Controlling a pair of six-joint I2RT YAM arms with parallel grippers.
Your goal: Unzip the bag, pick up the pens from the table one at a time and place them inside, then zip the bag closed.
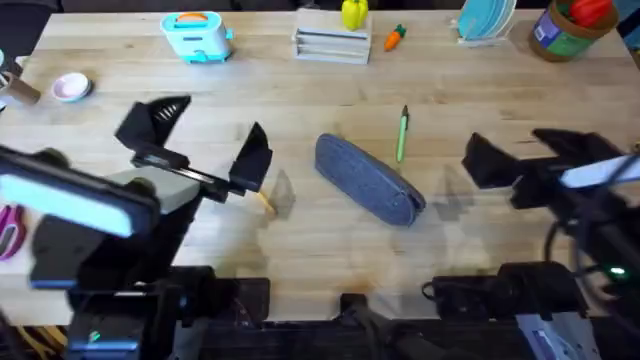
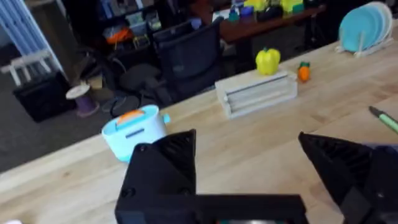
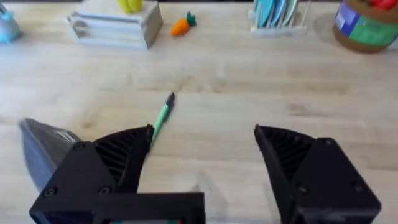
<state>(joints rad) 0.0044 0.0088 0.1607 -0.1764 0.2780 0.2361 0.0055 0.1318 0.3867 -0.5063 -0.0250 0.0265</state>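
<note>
The blue-grey bag (image 1: 368,178) lies slantwise in the middle of the table (image 1: 330,100), its zipper not discernible; its end shows in the right wrist view (image 3: 43,146). The green pen (image 1: 402,135) rests just beyond the bag, apart from it, and also appears as the green pen (image 3: 160,118) ahead of my right fingers. A yellow-tan pen (image 1: 265,203) pokes out from under my left gripper's near finger. My left gripper (image 1: 205,140) hovers open left of the bag, holding nothing. Right of the bag, my right gripper (image 1: 525,150) is open and empty.
Along the far edge stand a blue toy toaster (image 1: 197,35), a wooden rack (image 1: 332,45) with a yellow pepper (image 1: 353,13), a carrot toy (image 1: 395,38), a plate rack (image 1: 485,20) and a round container (image 1: 570,30). Pink scissors (image 1: 10,230) lie at the left edge.
</note>
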